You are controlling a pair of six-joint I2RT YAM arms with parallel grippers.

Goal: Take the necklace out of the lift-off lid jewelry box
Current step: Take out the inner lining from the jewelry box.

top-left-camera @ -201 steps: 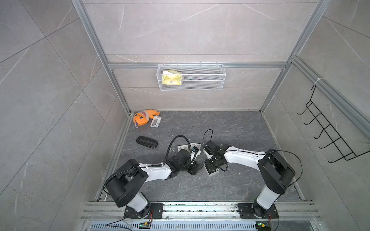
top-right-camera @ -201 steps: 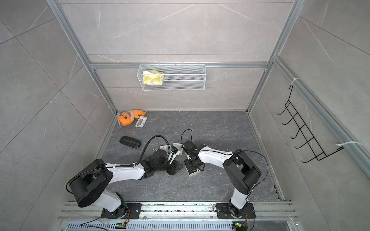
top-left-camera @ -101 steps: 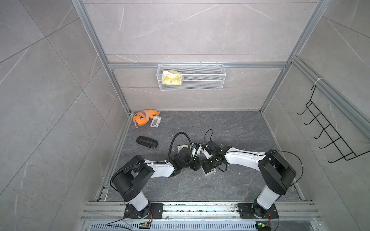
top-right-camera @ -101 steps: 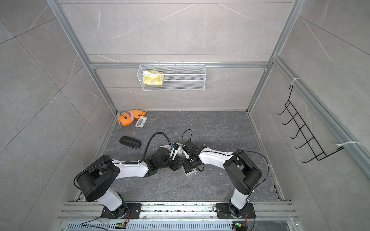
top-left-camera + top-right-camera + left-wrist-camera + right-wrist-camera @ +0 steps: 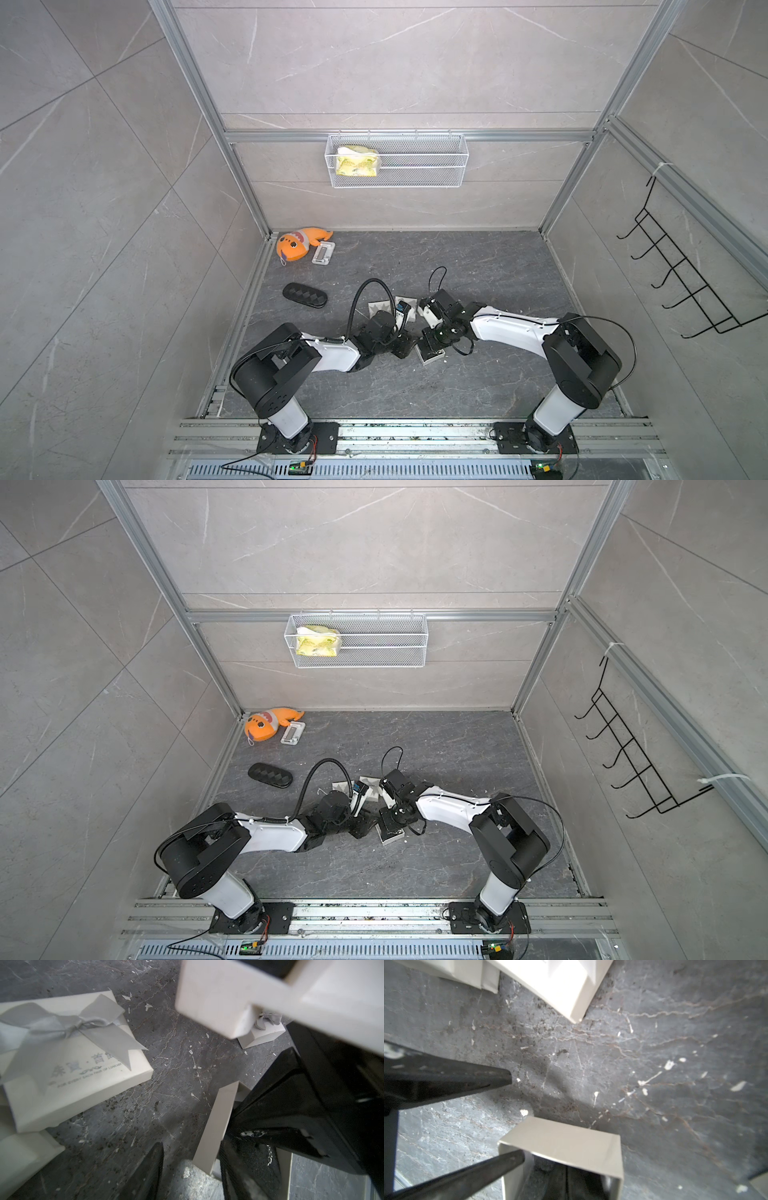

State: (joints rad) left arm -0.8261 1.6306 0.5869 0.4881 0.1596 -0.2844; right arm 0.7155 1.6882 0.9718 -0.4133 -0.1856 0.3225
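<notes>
The slate table (image 5: 457,266) carries everything. Both arms bend low over its middle, the left arm (image 5: 332,357) and right arm (image 5: 511,332) with wrists almost meeting. On the back wall a wire basket (image 5: 419,176) holds a yellow packet (image 5: 357,166). An orange toy (image 5: 295,247) lies in the far left corner, and a black tray (image 5: 304,295) lies on that side too, nearer the arms. A flat bowed box (image 5: 72,1084) rests closed on the table near the grippers.

The open box (image 5: 560,1145) sits on the table between the two wrists, lid off and black inside. The left gripper (image 5: 517,1118) is spread and straddles a corner of the open box, one finger outside the wall and the other's tip just over the rim. The right gripper (image 5: 566,1176) points down into the open box, fingers pressed together.

The necklace (image 5: 269,1153) is inside the open box, its chain pale against the black lining, close under the right gripper. The left wrist view is blurred there, so whether the chain is pinched I cannot tell.
</notes>
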